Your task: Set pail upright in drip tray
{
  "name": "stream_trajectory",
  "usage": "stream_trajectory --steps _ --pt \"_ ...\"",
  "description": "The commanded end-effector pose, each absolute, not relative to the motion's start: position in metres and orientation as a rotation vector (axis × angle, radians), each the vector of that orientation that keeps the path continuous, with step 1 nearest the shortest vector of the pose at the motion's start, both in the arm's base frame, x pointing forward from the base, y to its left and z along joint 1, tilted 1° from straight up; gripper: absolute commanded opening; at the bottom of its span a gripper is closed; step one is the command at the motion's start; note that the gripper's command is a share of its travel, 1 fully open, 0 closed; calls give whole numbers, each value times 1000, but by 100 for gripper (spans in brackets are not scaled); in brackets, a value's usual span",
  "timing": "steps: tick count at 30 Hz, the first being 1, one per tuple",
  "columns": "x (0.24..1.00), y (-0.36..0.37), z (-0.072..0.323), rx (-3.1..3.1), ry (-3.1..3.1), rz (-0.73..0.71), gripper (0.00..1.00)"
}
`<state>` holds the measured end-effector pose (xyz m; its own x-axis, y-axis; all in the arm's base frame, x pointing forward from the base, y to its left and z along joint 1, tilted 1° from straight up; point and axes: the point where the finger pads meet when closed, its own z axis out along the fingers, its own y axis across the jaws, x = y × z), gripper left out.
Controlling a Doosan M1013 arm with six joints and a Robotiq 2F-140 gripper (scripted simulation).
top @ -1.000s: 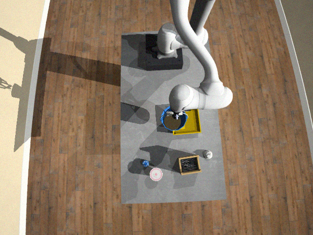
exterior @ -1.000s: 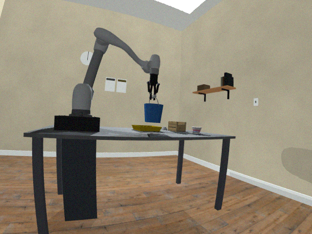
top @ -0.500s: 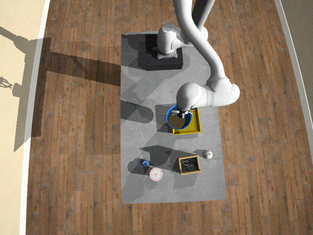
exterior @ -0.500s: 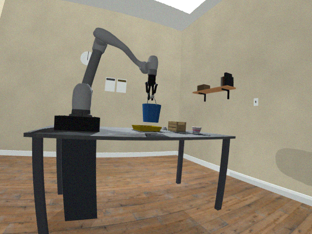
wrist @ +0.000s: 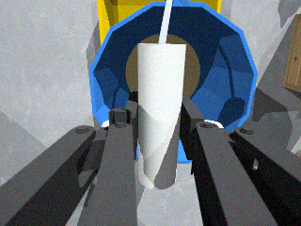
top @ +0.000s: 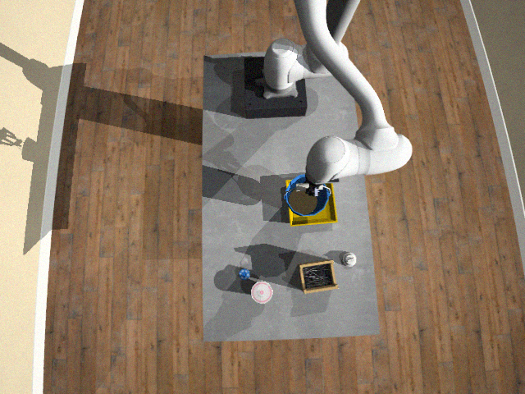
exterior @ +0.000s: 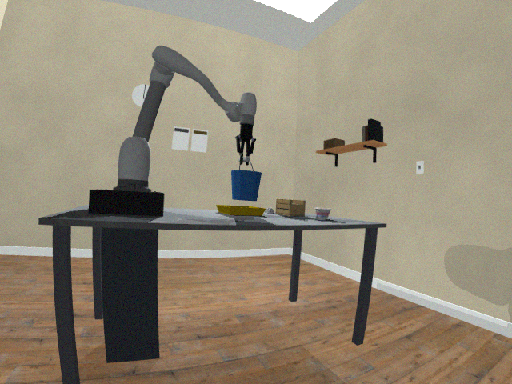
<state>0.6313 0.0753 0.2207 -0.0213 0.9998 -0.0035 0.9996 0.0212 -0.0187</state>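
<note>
A blue pail point(exterior: 246, 184) hangs upright by its wire handle from my gripper point(exterior: 246, 156). The fingers are shut on the handle's white grip point(wrist: 159, 113). From above, the pail point(top: 307, 200) sits over the left part of the yellow drip tray point(top: 312, 204). In the side view its base floats clearly above the tray point(exterior: 240, 210), a gap of roughly a quarter of the pail's height. In the wrist view the pail point(wrist: 174, 75) hangs below the fingers, with a corner of the tray point(wrist: 113, 11) showing behind it.
A wooden crate of nails point(top: 317, 276), a small white jar point(top: 348, 258), a pink-rimmed cup point(top: 261, 291) and a blue ball point(top: 243, 274) lie on the mat's front part. The arm's black base point(top: 271, 91) stands at the back.
</note>
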Motion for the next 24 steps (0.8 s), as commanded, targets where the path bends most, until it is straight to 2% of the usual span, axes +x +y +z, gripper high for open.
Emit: stream_trajectory --steps 1,24 --pt "630 86 225 -2195 -2238 11 10" --pt "626 115 225 -2195 -2237 11 10"
